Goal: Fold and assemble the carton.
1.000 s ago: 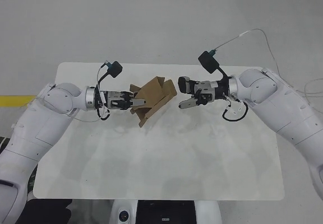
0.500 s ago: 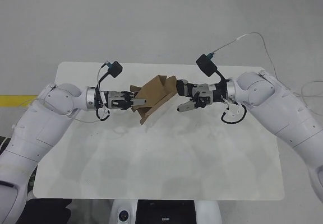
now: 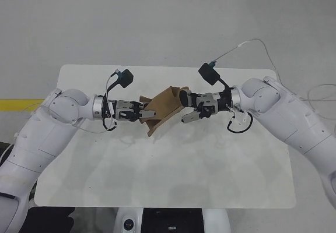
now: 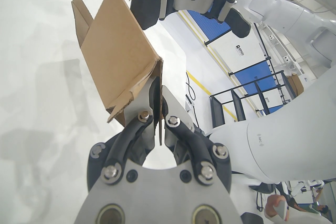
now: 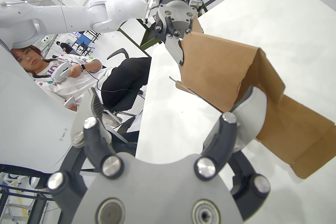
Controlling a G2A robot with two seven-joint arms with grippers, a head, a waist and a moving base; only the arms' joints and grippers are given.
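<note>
A brown cardboard carton (image 3: 167, 103), partly folded with loose flaps, hangs well above the white table (image 3: 156, 175) near its far middle. My left gripper (image 3: 149, 112) is shut on a flap at one end; the left wrist view shows its fingers (image 4: 157, 101) pinching the thin edge of the carton (image 4: 115, 51). My right gripper (image 3: 185, 109) is open at the opposite end. In the right wrist view one of its fingers (image 5: 250, 101) lies against the carton (image 5: 215, 70) at its open end, and the other finger (image 5: 92, 104) stands free to the side.
The table's far edge runs close behind the carton. A cable (image 3: 255, 43) loops off the right arm over the grey floor beyond the table. The near half of the table is bare white surface.
My right gripper has moved in toward the carton and now touches its end. My left gripper has carried the carton slightly toward the table's middle and tilted it flatter.
</note>
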